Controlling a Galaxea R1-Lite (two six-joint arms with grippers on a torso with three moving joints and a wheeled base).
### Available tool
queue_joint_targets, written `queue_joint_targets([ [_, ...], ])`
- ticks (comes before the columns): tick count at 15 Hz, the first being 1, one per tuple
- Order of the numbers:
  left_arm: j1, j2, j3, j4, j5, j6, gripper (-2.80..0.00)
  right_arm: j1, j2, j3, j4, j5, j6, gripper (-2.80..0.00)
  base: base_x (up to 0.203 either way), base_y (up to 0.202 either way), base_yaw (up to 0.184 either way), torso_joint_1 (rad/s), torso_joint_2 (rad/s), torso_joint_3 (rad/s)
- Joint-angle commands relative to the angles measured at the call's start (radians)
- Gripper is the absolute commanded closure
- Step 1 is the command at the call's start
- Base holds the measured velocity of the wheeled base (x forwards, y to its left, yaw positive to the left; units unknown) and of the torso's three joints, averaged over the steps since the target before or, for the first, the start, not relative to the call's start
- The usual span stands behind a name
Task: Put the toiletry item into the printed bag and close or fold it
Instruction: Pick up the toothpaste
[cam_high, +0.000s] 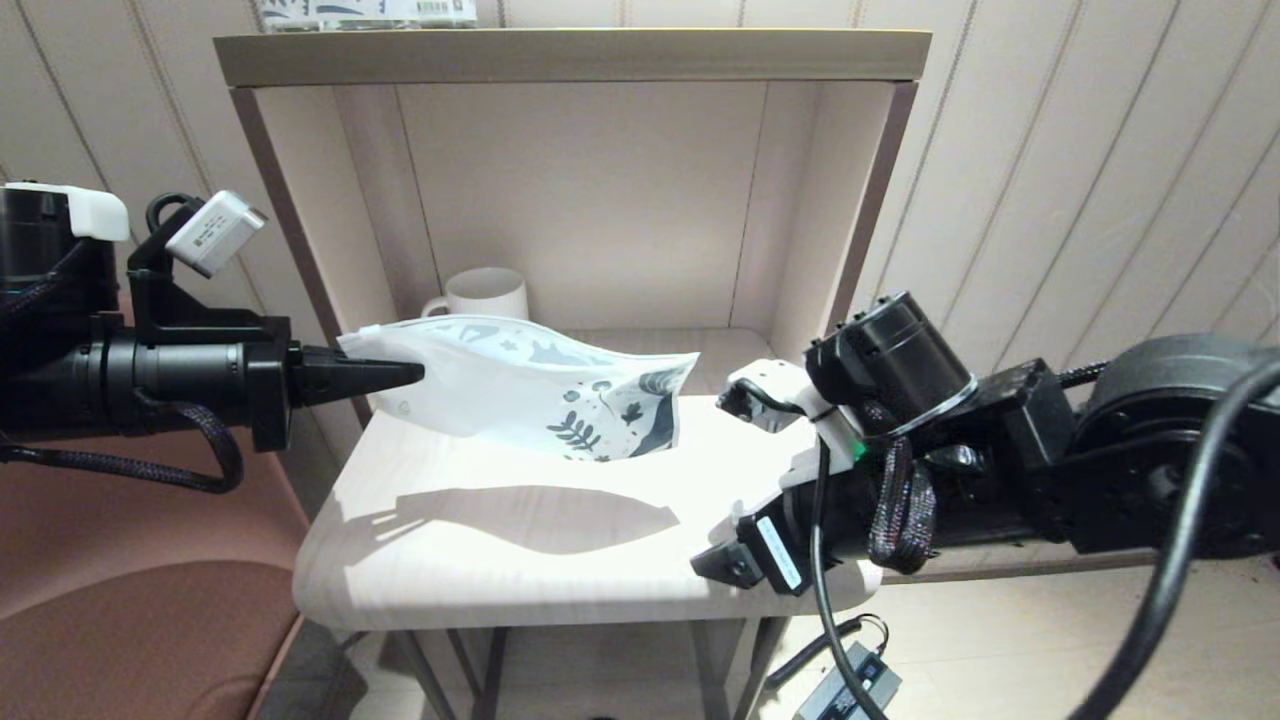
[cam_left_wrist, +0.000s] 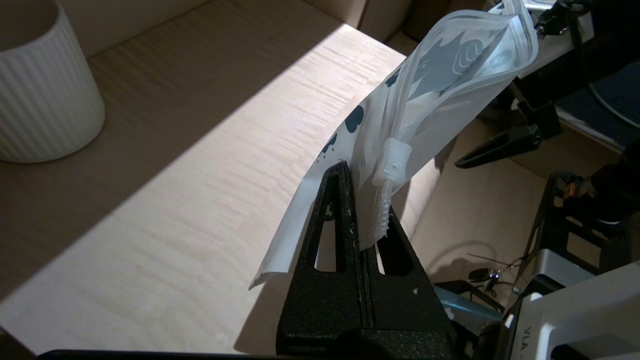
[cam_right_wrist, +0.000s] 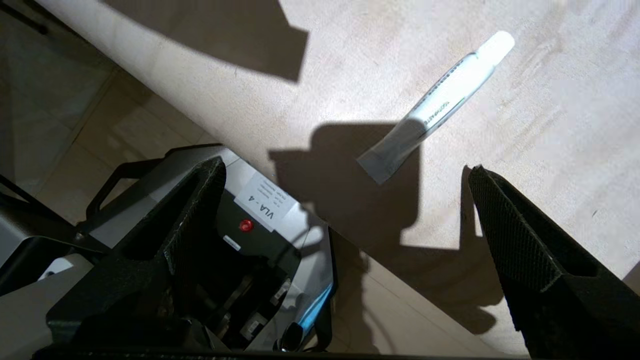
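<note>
The left claw (cam_high: 415, 374) is clamped on one end of the flat white leaf-printed plastic bag (cam_high: 530, 395), held above the pale wooden counter (cam_high: 450, 560). The right claw (cam_high: 735, 480), fingers apart, hangs over the counter's front right edge near the small white toiletry tube (cam_right_wrist: 440, 102). A ribbed white mug (cam_high: 487, 293) stands behind.

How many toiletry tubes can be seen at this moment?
1. A single white tube lies flat on the table under the open right gripper, seen only in the right wrist view. None shows inside the printed bag, which the left gripper holds.
</note>
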Motion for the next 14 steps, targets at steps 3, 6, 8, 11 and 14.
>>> queue_joint_targets([
  [3, 0.000, 0.009, -0.001, -0.001, -0.005, 0.000, 0.00, -0.025, 0.049, -0.021, -0.013, -0.003, 0.000, -2.80, 0.000, 0.000, 0.000, 0.000, 0.00, 0.000],
  [6, 0.000, 0.014, 0.001, -0.001, -0.006, 0.000, 0.00, -0.039, 0.074, -0.063, -0.013, -0.005, -0.001, -2.80, 0.000, 0.000, 0.000, 0.000, 0.00, 0.000],
  [8, -0.002, 0.015, 0.001, -0.001, -0.006, 0.000, 0.00, -0.052, 0.082, -0.082, -0.013, -0.009, -0.003, -2.80, 0.000, 0.000, 0.000, 0.000, 0.00, 0.000],
  [11, -0.003, 0.017, 0.012, -0.001, -0.006, 0.000, 0.00, -0.055, 0.096, -0.097, -0.012, -0.009, -0.004, -2.80, 0.000, 0.000, 0.000, 0.000, 0.00, 0.000],
  [14, -0.003, 0.017, 0.013, -0.004, -0.006, 0.001, 0.00, -0.050, 0.090, -0.089, -0.012, -0.039, -0.003, -2.80, 0.000, 0.000, 0.000, 0.000, 0.00, 0.000],
])
